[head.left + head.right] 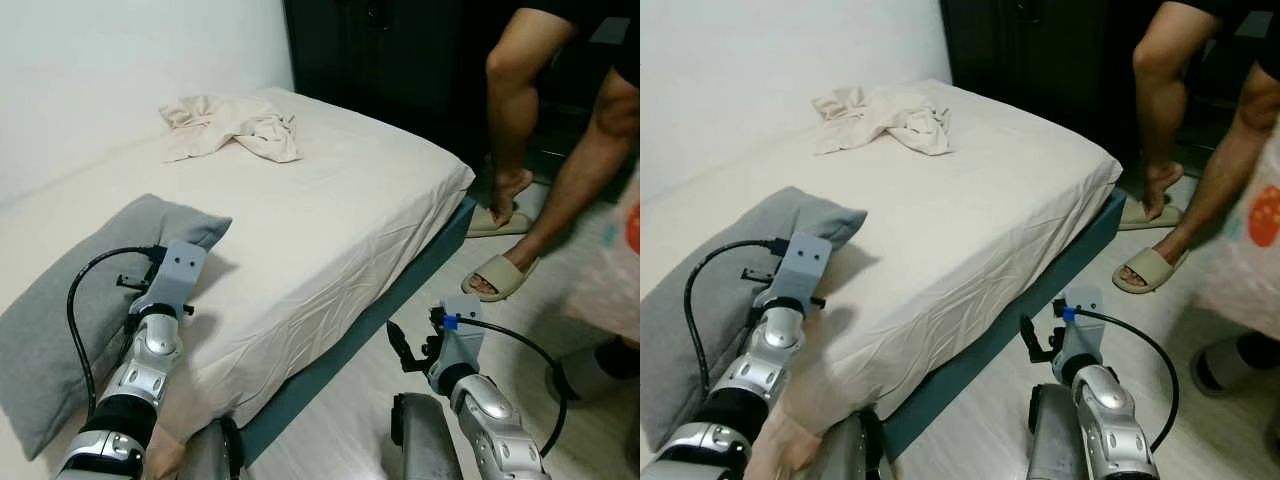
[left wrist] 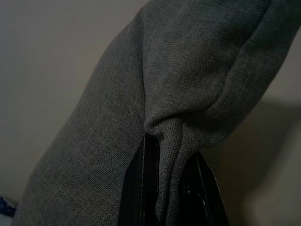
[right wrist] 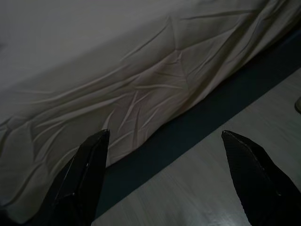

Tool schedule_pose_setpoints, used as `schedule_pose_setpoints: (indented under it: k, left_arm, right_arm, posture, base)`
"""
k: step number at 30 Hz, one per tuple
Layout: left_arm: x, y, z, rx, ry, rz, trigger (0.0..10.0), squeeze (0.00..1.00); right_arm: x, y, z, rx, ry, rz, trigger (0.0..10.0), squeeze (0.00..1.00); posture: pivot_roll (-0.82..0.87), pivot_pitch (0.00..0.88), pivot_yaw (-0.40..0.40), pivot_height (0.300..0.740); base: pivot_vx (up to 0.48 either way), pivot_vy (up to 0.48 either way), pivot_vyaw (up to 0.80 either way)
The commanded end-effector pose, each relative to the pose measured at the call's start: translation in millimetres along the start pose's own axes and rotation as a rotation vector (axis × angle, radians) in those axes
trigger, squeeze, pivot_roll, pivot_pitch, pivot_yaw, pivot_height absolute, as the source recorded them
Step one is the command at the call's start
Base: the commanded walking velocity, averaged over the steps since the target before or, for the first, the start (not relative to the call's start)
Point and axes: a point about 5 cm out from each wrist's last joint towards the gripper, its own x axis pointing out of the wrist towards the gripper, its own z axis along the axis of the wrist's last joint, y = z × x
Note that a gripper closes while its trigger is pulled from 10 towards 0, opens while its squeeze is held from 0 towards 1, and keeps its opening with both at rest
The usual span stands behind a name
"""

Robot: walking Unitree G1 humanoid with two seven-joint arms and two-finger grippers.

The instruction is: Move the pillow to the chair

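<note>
A grey pillow [image 1: 70, 310] lies on the near left part of the bed [image 1: 340, 190], one corner pointing toward the middle. My left gripper [image 2: 171, 188] is shut on a bunched fold of the pillow [image 2: 188, 80], the fabric pinched between both black fingers [image 2: 146, 188]. From the head views, the left arm's wrist block [image 1: 172, 275] sits at the pillow's right edge. My right gripper [image 3: 169, 141] hangs open beside the bed, high over the floor, with nothing between its fingers; its wrist [image 1: 455, 330] is seen at the lower right.
A crumpled beige cloth [image 1: 235, 125] lies at the far end of the bed. A person [image 1: 560, 150] in sandals is in view only by the legs at the right, near the bed's corner. A dark wardrobe [image 1: 400, 50] stands behind. Wooden floor [image 1: 340, 430] runs along the bed.
</note>
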Motion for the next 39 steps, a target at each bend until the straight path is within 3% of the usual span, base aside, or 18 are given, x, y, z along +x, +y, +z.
schedule_pose_setpoints:
  k: [1,9,18,24,25,39]
  left_arm:
    - [4.2,5.7,18,-0.040,-0.080,0.031,10.0,0.00]
    - [4.7,4.3,48,-0.059,-0.194,0.023,10.0,0.00]
    - [2.2,-0.3,65,-0.066,-0.250,0.000,10.0,0.00]
    - [-0.9,-6.3,64,-0.133,-0.205,-0.043,10.0,0.00]
    - [-1.1,-9.7,60,-0.174,-0.165,-0.071,10.0,0.00]
    - [-10.7,-29.7,52,-0.212,-0.098,-0.183,10.0,0.00]
  right_arm:
    - [0.8,2.3,3,0.023,-0.013,0.012,10.0,0.00]
    - [3.1,1.4,7,0.029,-0.026,0.014,10.0,0.00]
    - [4.1,3.8,10,0.030,-0.036,0.023,10.0,0.00]
    - [5.1,0.5,4,0.017,-0.013,-0.036,10.0,0.00]
    - [5.2,0.7,3,0.015,-0.015,-0.038,10.0,0.00]
    - [4.7,2.9,1,0.017,-0.011,-0.028,10.0,0.00]
  posture:
    - [-0.15,0.153,0.121,0.574]
    - [-0.15,0.151,0.120,0.609]
    - [-0.15,0.151,0.116,0.643]
    - [-0.15,0.145,0.117,0.653]
    - [-0.15,0.146,0.117,0.653]
    - [-0.15,0.125,0.115,0.653]
  base:
    - [0.000,0.000,0.00]
    - [0.000,0.000,0.00]
    - [0.000,0.000,0.00]
    - [0.000,0.000,0.00]
    - [0.000,0.000,0.00]
    - [0.000,0.000,0.00]
